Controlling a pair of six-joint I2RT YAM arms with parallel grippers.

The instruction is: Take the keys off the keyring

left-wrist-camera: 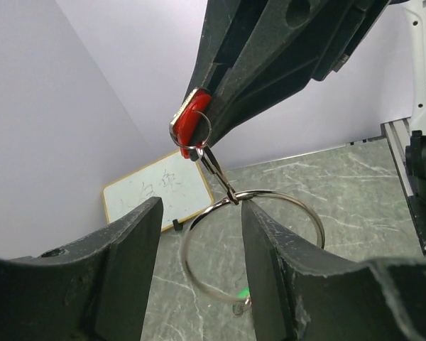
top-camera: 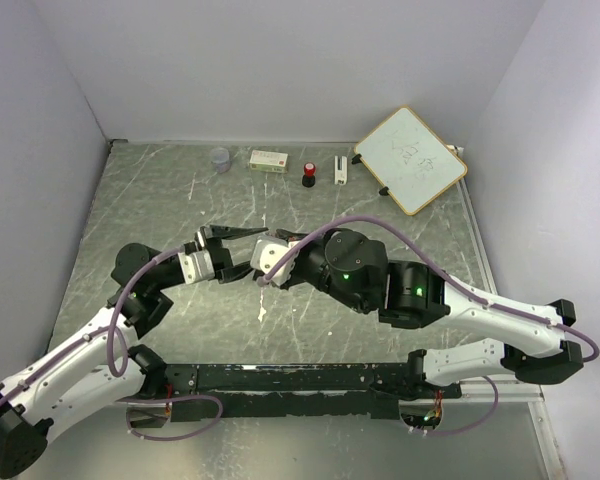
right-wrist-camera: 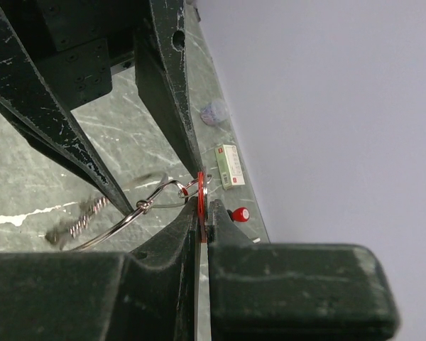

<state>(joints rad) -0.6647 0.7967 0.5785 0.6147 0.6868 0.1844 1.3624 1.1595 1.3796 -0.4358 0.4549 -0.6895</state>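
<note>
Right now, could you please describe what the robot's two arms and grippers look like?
Both the left arm and right arm have white links joined by black joints, each trailed by a looping purple cable. Green lights glow on the right arm's joints. The left gripper and right gripper have long, tapered black fingers, scuffed with pale specks.

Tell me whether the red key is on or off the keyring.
On. A small loop through the red key, pinched in the right gripper, links to the keyring below.
</note>
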